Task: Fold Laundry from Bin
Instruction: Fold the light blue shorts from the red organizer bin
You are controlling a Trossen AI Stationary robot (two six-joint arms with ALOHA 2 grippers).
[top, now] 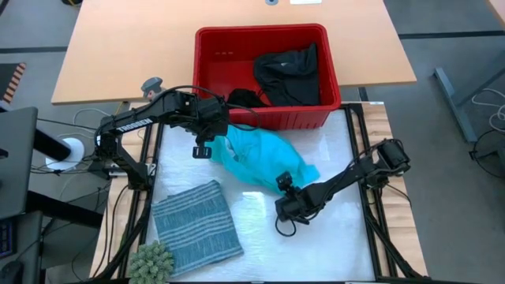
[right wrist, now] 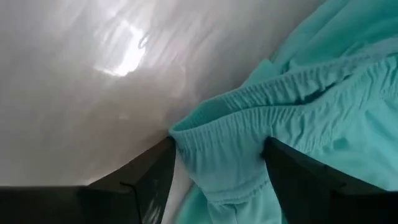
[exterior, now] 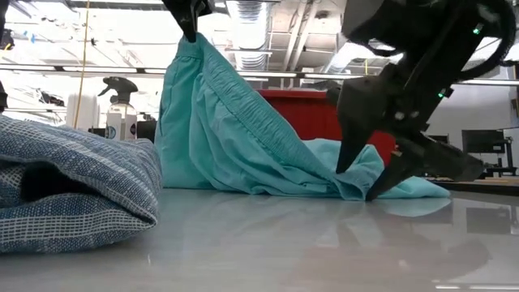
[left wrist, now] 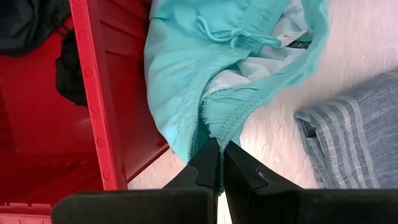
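Your left pincer [left wrist: 219, 163] is pinched tight on the gathered waistband of the bright turquoise cloth shorts [top: 264, 155], holding that edge lifted above the white-covered table [top: 331, 237], just in front of the near wall of the red rectangular plastic bin [top: 272, 118]. In the low view the cloth hangs from that pincer [exterior: 191, 24] as a tall drape down to the table.

Your right pincer [right wrist: 217, 165] stands spread wide, one finger on each side of a ribbed fold of the same shorts, at their near right edge, low over the table; in the high view it [top: 282, 185] meets the cloth from the right side.

The shorts lie between your two arms, in the middle of the table, their drawstring showing in the left wrist view.

Near left on the table rests the folded blue-grey striped cloth garment [top: 196, 229], well apart from the shorts. Black cloth garments [top: 288, 75] lie inside the bin at the far side, one dark piece close to its near wall. A small green knobbly object [top: 151, 262] sits at the table's near left corner, just beside the striped garment.
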